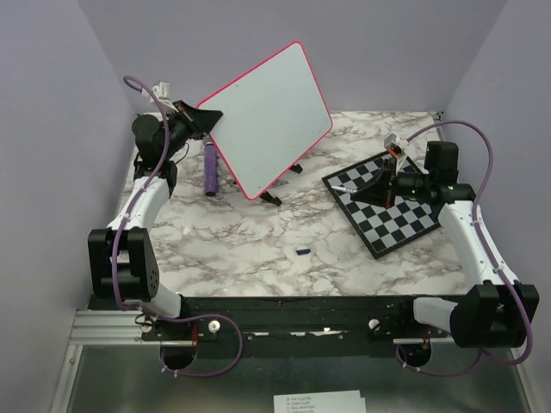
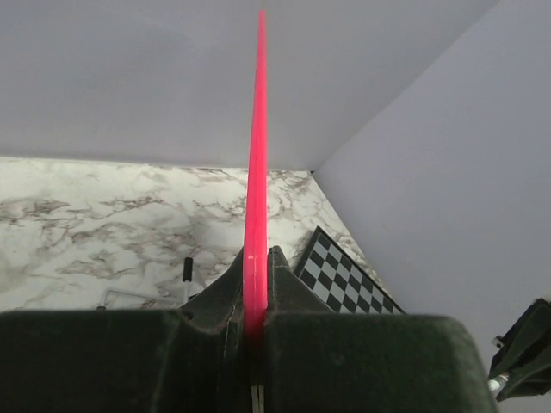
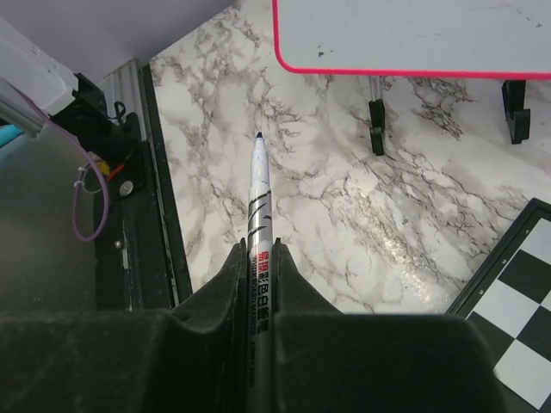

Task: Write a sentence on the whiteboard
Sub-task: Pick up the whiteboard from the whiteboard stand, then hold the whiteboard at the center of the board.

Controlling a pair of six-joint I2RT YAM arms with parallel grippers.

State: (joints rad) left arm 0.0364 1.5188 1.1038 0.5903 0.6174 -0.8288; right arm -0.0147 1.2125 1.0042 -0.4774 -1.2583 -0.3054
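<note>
The left gripper (image 1: 200, 120) pinches the whiteboard (image 1: 271, 116) at its left rim, likely steadying it. The right gripper (image 3: 260, 258) clamps a marker (image 3: 259, 194), tip out for writing.

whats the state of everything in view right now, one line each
left tool: shut on the whiteboard's pink rim
right tool: shut on the marker
whiteboard: tilted up, face blank, no writing yet
marker: uncapped, tip clear of the board
blue cap: off, lying on the table
purple cylinder: lying flat beside the board
chessboard: lying flat
</note>
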